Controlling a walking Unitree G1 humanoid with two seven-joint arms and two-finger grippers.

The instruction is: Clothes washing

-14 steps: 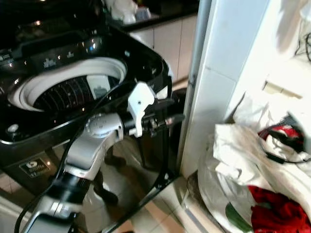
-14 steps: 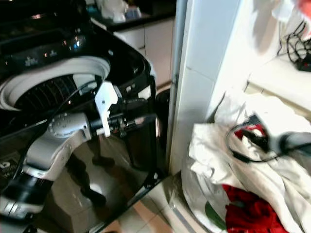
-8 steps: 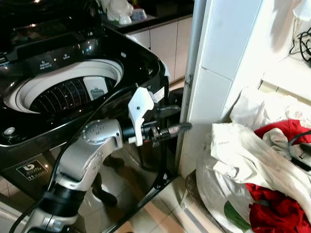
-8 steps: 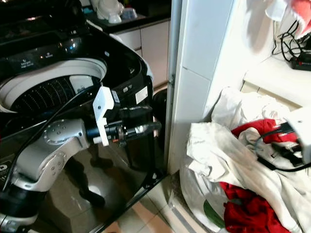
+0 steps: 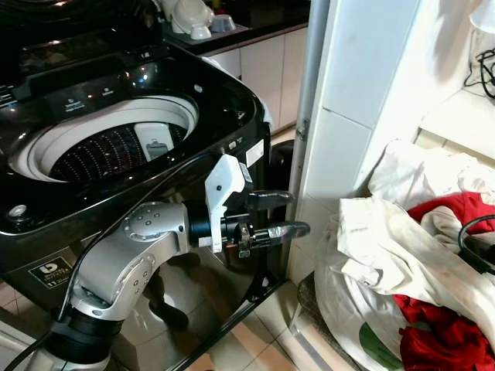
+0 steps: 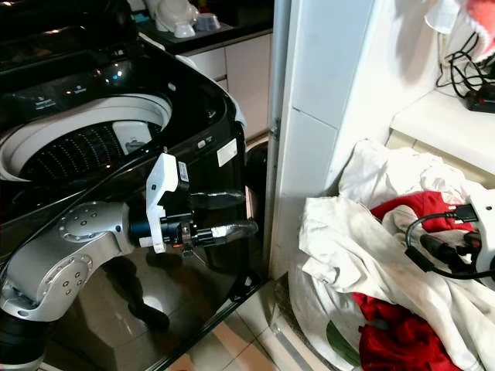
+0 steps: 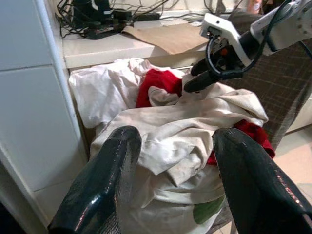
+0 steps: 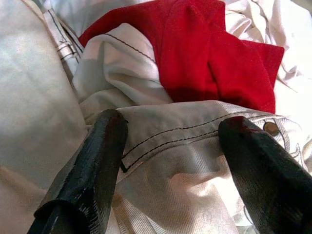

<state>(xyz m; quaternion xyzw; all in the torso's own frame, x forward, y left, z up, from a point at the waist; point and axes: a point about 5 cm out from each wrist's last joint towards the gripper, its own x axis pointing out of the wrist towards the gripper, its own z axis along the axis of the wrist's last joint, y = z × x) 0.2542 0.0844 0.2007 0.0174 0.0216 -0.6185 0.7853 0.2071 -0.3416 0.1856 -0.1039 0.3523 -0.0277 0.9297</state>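
- Tiled flooring (image 5: 267, 325) is running pale and glossy between the black top-loading washing machine (image 5: 116, 154) on the robot's left and a white tiled wall corner (image 5: 340, 116), leaving a narrow open strip where the machine's front edge is nearing the wall.
- Washing machine lid is standing open; its round drum opening (image 5: 104, 147) is showing a white rim and a dark perforated tub inside.
- Left end effector (image 5: 280, 213) is hovering in that gap just in front of the machine's right front corner, its two long black fingers spread apart and gripping nothing — pointing toward the laundry.
- Clothes pile (image 5: 410, 263) is sitting heaped in a white bag on the floor at the wall's foot, soft and creased: off-white cotton with dark stitching, and red fabric (image 8: 204, 53) folded among it.
- Right end effector (image 8: 170, 161) is hanging just above the pile, fingers wide apart over a stitched off-white hem (image 8: 195, 129) — released, not touching it as far as can be seen.
- White surface (image 7: 112, 46) behind the pile is carrying tangled black cables (image 7: 97, 19) and brown paper.
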